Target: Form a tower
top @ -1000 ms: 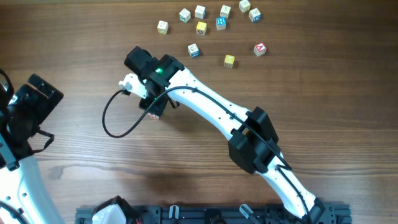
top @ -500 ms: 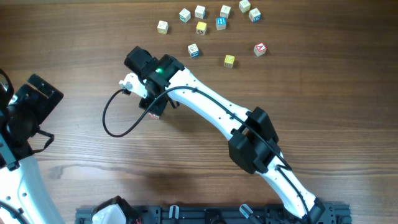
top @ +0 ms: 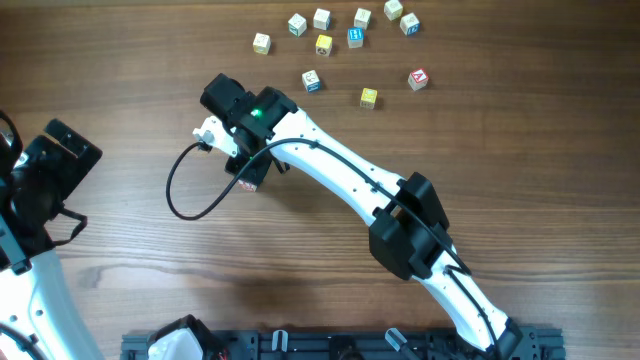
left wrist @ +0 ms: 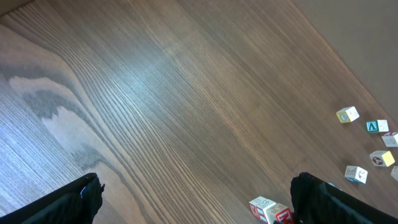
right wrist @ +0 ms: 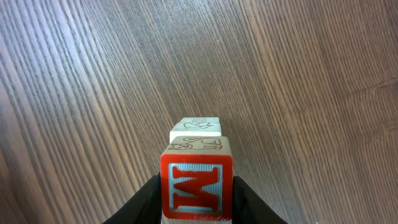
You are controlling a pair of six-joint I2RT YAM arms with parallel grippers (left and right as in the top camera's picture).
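Observation:
My right gripper (right wrist: 196,208) is shut on a cube with a red letter M on its face (right wrist: 196,190). Just beyond it in the right wrist view shows a pale cube (right wrist: 196,126), touching or nearly touching it; these two make the tower. From overhead the right gripper (top: 250,172) covers the tower at the table's left middle, and only a corner of a cube (top: 252,184) peeks out. The left wrist view catches both cubes (left wrist: 272,210) at its bottom edge. My left gripper (left wrist: 199,200) hangs open over bare wood, far to the left.
Several loose letter cubes lie at the back of the table, among them a yellow one (top: 368,97) and a red-and-white one (top: 418,79). A black cable (top: 185,195) loops beside the right wrist. A dark rail (top: 330,345) runs along the front edge.

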